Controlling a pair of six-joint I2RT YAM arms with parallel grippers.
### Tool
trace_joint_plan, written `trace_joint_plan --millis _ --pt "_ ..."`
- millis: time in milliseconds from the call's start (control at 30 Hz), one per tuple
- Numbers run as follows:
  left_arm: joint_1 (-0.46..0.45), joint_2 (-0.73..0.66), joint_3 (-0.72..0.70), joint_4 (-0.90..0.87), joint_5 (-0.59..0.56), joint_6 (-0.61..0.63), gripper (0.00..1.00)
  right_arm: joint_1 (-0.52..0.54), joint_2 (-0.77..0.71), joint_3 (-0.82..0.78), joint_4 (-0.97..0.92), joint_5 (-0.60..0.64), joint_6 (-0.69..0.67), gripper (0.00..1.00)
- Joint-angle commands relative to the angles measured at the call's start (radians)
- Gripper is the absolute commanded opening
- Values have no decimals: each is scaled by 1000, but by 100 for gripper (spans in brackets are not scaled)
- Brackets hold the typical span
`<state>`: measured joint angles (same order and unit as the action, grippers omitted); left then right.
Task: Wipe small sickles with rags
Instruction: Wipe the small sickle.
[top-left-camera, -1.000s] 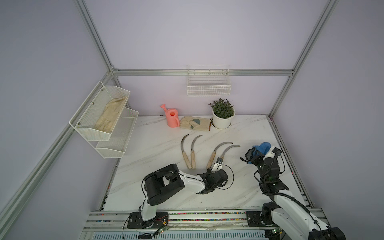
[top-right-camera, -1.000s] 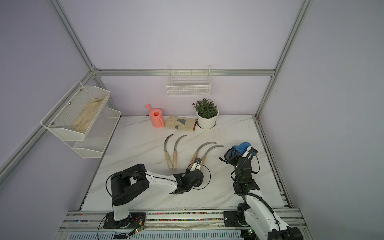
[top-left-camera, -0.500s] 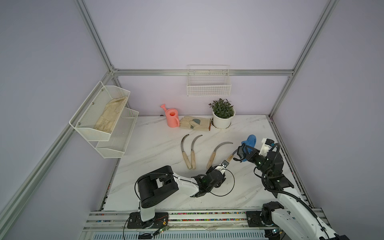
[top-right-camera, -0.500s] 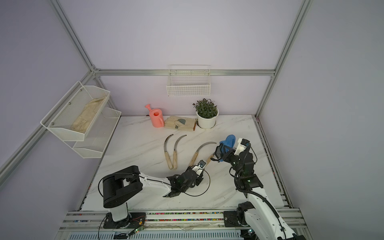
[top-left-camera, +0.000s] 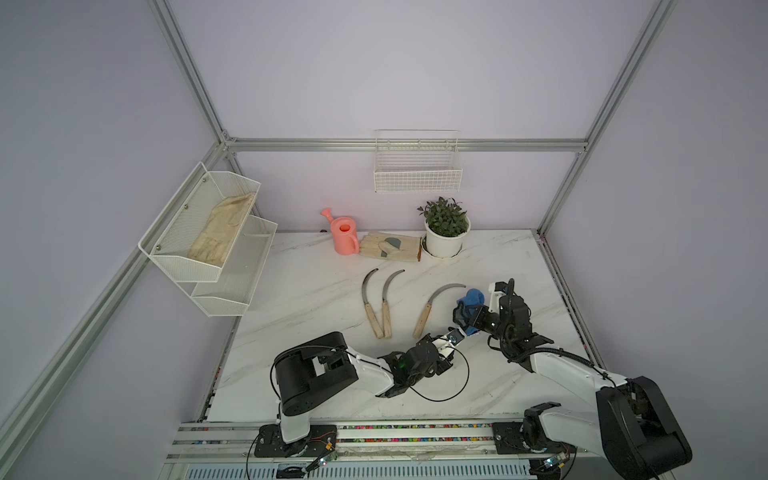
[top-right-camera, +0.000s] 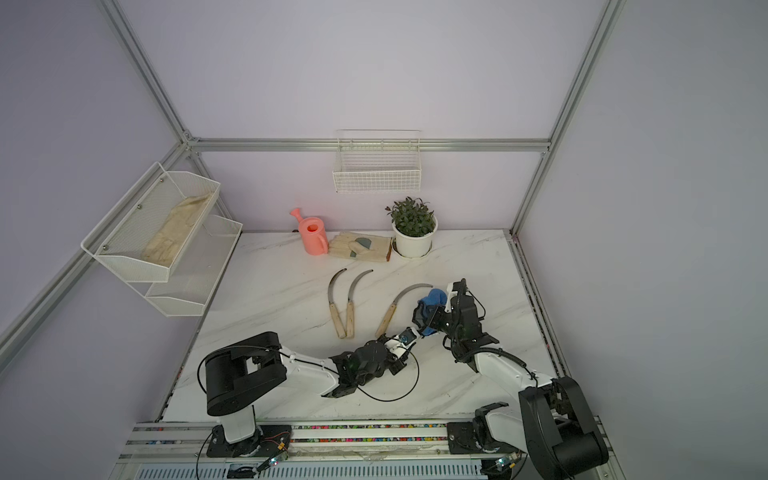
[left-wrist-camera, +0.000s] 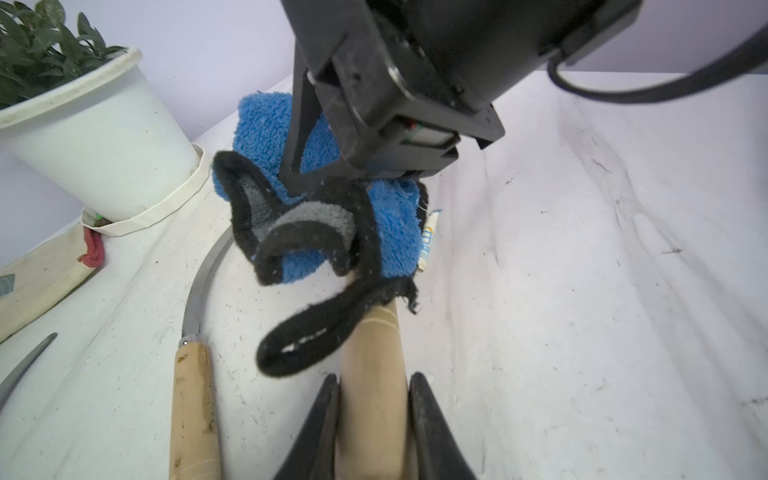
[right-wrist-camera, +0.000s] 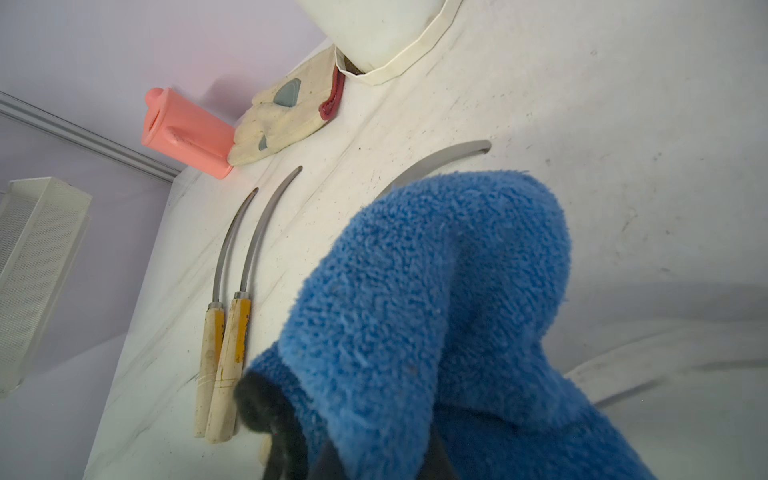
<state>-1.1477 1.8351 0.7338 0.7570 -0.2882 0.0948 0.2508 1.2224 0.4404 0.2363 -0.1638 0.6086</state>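
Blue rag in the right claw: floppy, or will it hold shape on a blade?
Probably floppy: the blue rag bunches in folds at the right claw, and its dark trim droops in a loose loop near the handle of the held sickle. Likely light and grippy: the thick plush pile should drag, not slide. That loose trim might snag.

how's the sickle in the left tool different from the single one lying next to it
The held sickle has its handle clamped in the left tool; the single sickle lies free on the table, untouched. The held sickle's blade is covered by the blue cloth; the single sickle's blade lies mostly bare. Both have pale wooden handles.
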Motion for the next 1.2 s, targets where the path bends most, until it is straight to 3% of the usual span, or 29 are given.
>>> trace_joint_plan --millis 0,133,400,533,800,1167 --pt "31 -78 -60 162 103 19 0 3 1 -5 58 36 -3 0" --pt "92 -83 -113 249 204 -33 0 3 -59 -30 45 42 -6 0" --pt "123 -62 -88 231 203 -52 0 16 -194 -90 19 -5 -3 0" --pt "129 -76 -102 255 270 -60 0 19 -240 -103 2 11 -8 0" --pt "129 -74 -62 172 307 -52 0 71 -135 -83 83 -14 15 0" --pt "157 -80 -116 248 288 -67 0 335 -15 -28 184 37 17 0"
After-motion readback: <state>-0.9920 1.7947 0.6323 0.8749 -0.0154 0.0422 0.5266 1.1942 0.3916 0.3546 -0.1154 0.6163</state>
